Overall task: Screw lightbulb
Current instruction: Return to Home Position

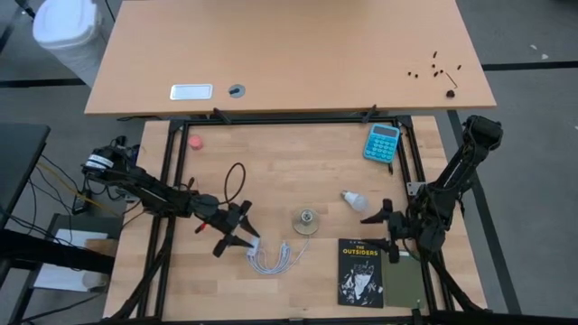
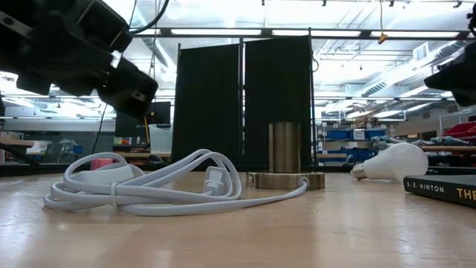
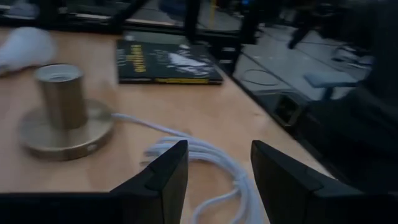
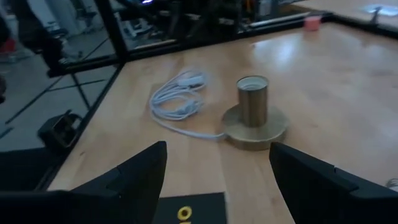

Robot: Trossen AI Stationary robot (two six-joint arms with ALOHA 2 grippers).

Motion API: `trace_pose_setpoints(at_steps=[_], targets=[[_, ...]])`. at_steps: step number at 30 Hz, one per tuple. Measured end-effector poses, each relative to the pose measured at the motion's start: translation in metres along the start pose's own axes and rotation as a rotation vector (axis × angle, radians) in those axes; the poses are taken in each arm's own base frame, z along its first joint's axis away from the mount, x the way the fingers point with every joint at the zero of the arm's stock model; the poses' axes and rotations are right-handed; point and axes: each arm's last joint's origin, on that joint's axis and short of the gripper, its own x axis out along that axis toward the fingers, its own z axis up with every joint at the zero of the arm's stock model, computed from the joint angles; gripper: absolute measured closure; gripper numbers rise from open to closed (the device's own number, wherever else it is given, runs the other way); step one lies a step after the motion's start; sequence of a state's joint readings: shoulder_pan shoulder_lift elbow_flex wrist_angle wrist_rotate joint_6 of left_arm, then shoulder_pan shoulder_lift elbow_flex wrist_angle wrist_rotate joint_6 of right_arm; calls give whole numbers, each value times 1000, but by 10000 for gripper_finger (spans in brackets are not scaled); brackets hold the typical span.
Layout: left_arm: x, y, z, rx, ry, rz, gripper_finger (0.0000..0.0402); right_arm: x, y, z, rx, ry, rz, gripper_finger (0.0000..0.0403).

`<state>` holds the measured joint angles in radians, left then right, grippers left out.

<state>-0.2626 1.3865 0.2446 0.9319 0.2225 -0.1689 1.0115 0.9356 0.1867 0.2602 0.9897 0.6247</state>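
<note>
The lightbulb (image 1: 354, 199) (image 2: 390, 162) lies on its side on the wooden table, right of the brass socket (image 1: 307, 221) (image 4: 255, 115). The socket stands upright on its round base, and its white cable (image 1: 275, 257) (image 3: 205, 155) lies coiled in front of it. My left gripper (image 1: 239, 226) (image 3: 219, 168) hovers just left of the coil. It is open and points at the cable and socket, with nothing between its fingers. My right gripper (image 1: 384, 227) (image 4: 217, 168) is open at the right, above the book's far edge. It faces the socket and holds nothing.
A black book (image 1: 361, 271) lies near the front right beside a green pad (image 1: 404, 282). A blue calculator (image 1: 382, 143) sits at the far right and a small red thing (image 1: 195, 143) at the far left. A thin black cable loop (image 1: 237, 181) lies behind my left gripper.
</note>
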Motion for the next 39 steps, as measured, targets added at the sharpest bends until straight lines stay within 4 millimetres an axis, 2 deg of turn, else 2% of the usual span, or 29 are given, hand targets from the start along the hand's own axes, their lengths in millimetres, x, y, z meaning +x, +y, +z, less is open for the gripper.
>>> trace_pose_setpoints(at_steps=[6,15,20,28,39], targets=[[0,3,0,4,-16,100,223,2,-2,-4,-9,48,40,109],[0,3,0,5,-17,108,223,2,-8,-5,-39,94,39,109],[-1,3,1,6,-20,109,223,-1,-21,-16,-59,112,35,107],[-25,-2,-1,16,-69,100,223,-5,-46,-43,-137,165,0,107],[-56,-4,-33,2,8,113,223,-6,-47,-43,-149,177,2,107]])
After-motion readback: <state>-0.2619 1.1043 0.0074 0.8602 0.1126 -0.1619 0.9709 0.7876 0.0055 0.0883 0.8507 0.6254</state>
